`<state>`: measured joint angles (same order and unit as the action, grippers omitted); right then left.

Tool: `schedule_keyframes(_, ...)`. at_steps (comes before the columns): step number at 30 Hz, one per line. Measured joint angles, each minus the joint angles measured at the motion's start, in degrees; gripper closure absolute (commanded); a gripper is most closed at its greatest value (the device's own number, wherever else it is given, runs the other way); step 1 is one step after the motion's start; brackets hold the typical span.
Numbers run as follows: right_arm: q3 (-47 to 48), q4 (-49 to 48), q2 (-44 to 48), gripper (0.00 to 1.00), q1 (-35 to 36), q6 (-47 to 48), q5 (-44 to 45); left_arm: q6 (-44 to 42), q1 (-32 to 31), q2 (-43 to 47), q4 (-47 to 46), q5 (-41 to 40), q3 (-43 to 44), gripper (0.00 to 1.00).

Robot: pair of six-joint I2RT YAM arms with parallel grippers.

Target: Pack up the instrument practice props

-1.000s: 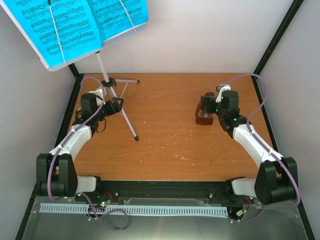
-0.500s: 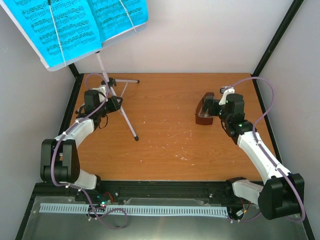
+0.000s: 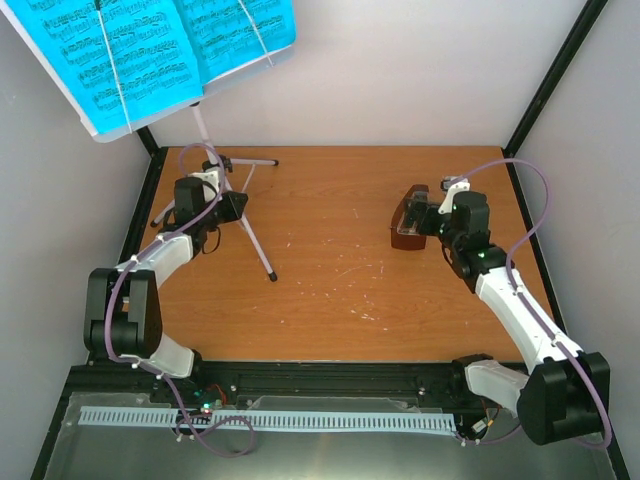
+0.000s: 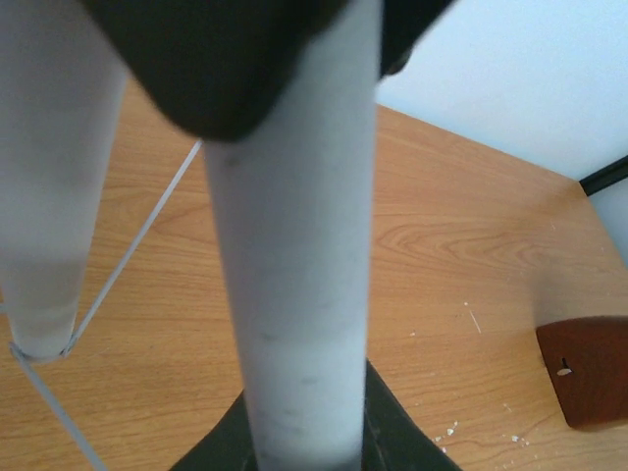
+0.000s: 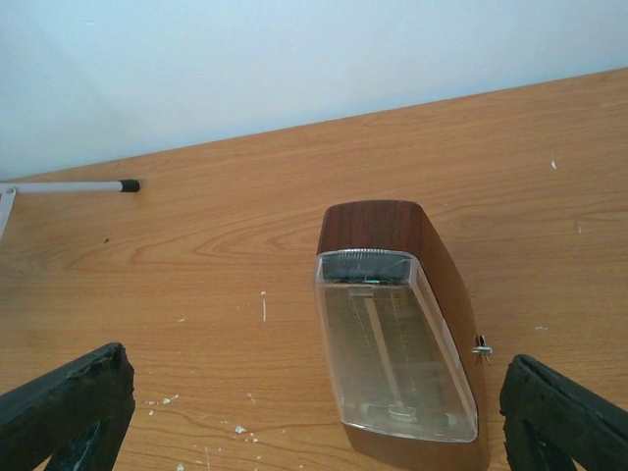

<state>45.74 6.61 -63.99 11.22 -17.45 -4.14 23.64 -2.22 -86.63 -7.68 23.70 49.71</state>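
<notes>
The silvery music stand (image 3: pixel 204 132) rises at the back left on its tripod, one leg (image 3: pixel 258 245) slanting toward the table's middle. Cyan sheet-music pages (image 3: pixel 150 55) lie open on its desk. My left gripper (image 3: pixel 228 205) is shut round a tripod leg just below the hub, with a black finger (image 4: pixel 397 432) pressed on either side. The brown metronome (image 3: pixel 408 222) lies on its back, clear cover up. My right gripper (image 3: pixel 428 222) stands open above it. In the right wrist view the metronome (image 5: pixel 397 334) lies between the wide-apart fingertips (image 5: pixel 69 402).
The wooden table (image 3: pixel 340 300) is hemmed by white walls and black frame posts (image 3: pixel 560 75) at both back corners. A second tripod leg (image 5: pixel 69 185) runs along the back wall. White crumbs (image 3: pixel 368 316) dot the wood.
My left gripper has slid forward onto a tripod leg and closed on it. The right arm has drawn back a little from the metronome, jaws still wide.
</notes>
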Motion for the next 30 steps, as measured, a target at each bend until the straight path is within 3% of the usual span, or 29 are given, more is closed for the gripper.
schedule_keyframes(5, -0.5, 0.0, 1.7, 0.0, 0.0, 0.0, 0.2, 1.0, -0.6, 0.1, 0.1, 0.6, -0.1, 1.0)
schedule_keyframes(12, -0.5, 0.1, 3.2, 0.0, 0.0, 0.0, 0.5, -0.6, -1.9, 2.4, 0.0, 4.9, -2.7, 1.0)
schedule_keyframes(27, -0.8, 2.3, 10.1, 0.0, 0.0, 0.7, -0.8, -10.3, -9.9, -0.8, 3.1, 24.1, -0.9, 1.0)
schedule_keyframes(29, -0.9, 2.6, 10.7, 0.0, 0.0, 1.4, -2.8, -11.3, -10.5, -1.5, 3.8, 25.4, -0.2, 0.92)
schedule_keyframes(30, -0.9, 2.6, 10.8, 0.0, 0.0, 1.9, -4.2, -11.6, -10.8, -1.6, 4.1, 25.8, 0.0, 0.81)
